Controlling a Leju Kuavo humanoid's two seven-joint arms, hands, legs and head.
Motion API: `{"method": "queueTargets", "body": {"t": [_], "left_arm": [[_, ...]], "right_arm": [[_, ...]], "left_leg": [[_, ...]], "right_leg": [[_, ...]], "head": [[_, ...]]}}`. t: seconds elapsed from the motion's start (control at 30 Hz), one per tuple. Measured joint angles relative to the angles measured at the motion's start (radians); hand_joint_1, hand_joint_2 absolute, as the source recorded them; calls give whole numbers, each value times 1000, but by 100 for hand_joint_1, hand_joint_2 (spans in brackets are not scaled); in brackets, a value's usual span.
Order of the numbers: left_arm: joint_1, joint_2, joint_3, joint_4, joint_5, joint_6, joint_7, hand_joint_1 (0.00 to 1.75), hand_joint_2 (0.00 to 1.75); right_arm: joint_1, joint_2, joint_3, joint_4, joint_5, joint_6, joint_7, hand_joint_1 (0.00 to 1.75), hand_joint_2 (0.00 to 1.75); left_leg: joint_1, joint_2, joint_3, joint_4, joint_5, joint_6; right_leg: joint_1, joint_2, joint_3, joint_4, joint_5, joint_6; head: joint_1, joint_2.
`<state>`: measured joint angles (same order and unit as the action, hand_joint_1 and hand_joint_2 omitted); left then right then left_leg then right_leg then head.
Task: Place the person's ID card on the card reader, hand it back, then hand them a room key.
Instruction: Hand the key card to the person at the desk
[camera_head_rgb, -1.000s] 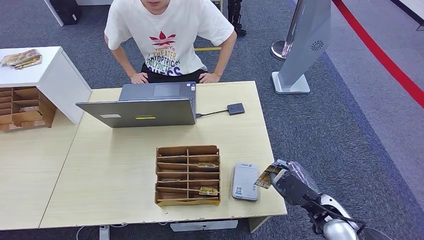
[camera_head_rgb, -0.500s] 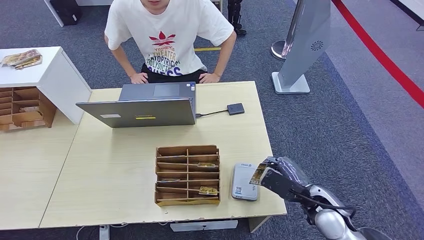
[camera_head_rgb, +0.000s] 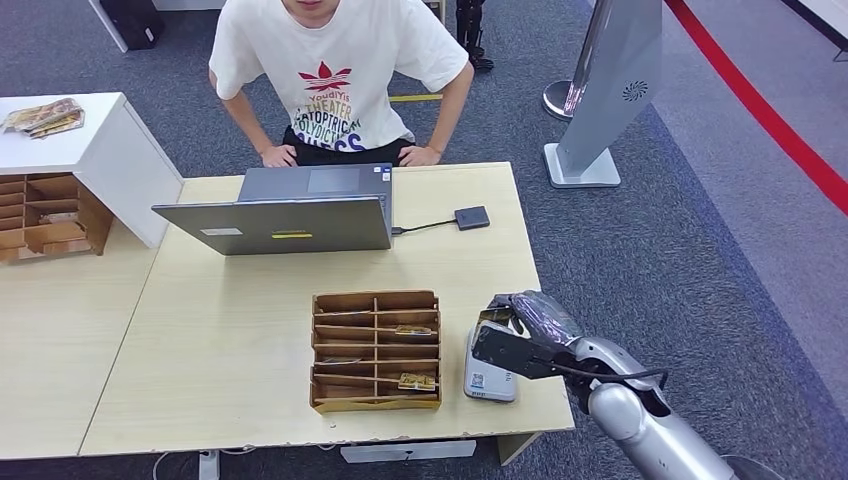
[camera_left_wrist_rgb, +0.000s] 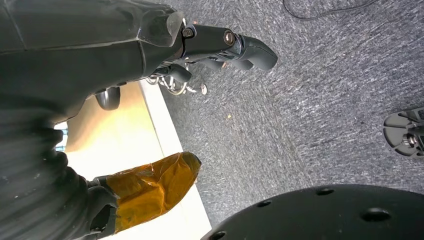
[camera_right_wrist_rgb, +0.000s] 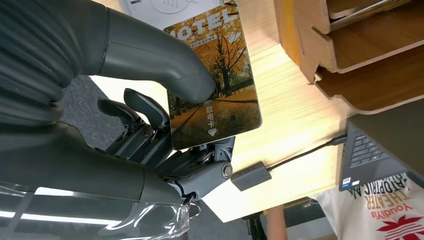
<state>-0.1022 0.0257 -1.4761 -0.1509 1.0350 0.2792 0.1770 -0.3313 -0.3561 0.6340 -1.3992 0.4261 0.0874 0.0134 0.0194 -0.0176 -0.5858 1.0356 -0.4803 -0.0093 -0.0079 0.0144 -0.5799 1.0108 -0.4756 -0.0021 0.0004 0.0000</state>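
Note:
My right hand (camera_head_rgb: 518, 333) hovers over the far end of the white card reader (camera_head_rgb: 486, 381), which lies on the wooden table (camera_head_rgb: 230, 340) right of the organizer. It pinches a card (camera_right_wrist_rgb: 216, 80) printed with autumn trees and the word HOTEL between thumb and fingers. An edge of the card (camera_head_rgb: 492, 316) pokes out at the hand's far side. In the right wrist view the card reader (camera_right_wrist_rgb: 167, 6) lies just beyond the card. My left hand (camera_left_wrist_rgb: 125, 50) hangs beside the table edge over grey carpet, its fingers spread and holding nothing.
A wooden compartment organizer (camera_head_rgb: 375, 350) with a few cards stands left of the reader. A grey laptop (camera_head_rgb: 290, 215) and a small dark hub (camera_head_rgb: 471, 217) on a cable lie farther back. A person (camera_head_rgb: 335, 80) in a white T-shirt stands at the far edge.
My right hand has carried the card left and forward, from beside the table's right edge to above the card reader. The person and the table's objects have not moved.

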Motion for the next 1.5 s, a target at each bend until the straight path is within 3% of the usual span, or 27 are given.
{"method": "queueTargets", "body": {"t": [0.87, 1.5], "left_arm": [[-4, -2, -12, 0, -4, 1, 8, 0, 175], [-5, -1, -26, 0, -13, 0, 12, 0, 175]], "right_arm": [[-70, 30, 135, 219, -3, 10, 49, 175, 175], [-109, 67, 146, 337, 5, -4, 55, 175, 175]], "left_leg": [[0, 0, 0, 0, 0, 0], [0, 1, 4, 0, 0, 0]], "right_leg": [[0, 0, 0, 0, 0, 0], [0, 0, 4, 0, 0, 0]], "head": [[0, 0], [0, 0]]}}
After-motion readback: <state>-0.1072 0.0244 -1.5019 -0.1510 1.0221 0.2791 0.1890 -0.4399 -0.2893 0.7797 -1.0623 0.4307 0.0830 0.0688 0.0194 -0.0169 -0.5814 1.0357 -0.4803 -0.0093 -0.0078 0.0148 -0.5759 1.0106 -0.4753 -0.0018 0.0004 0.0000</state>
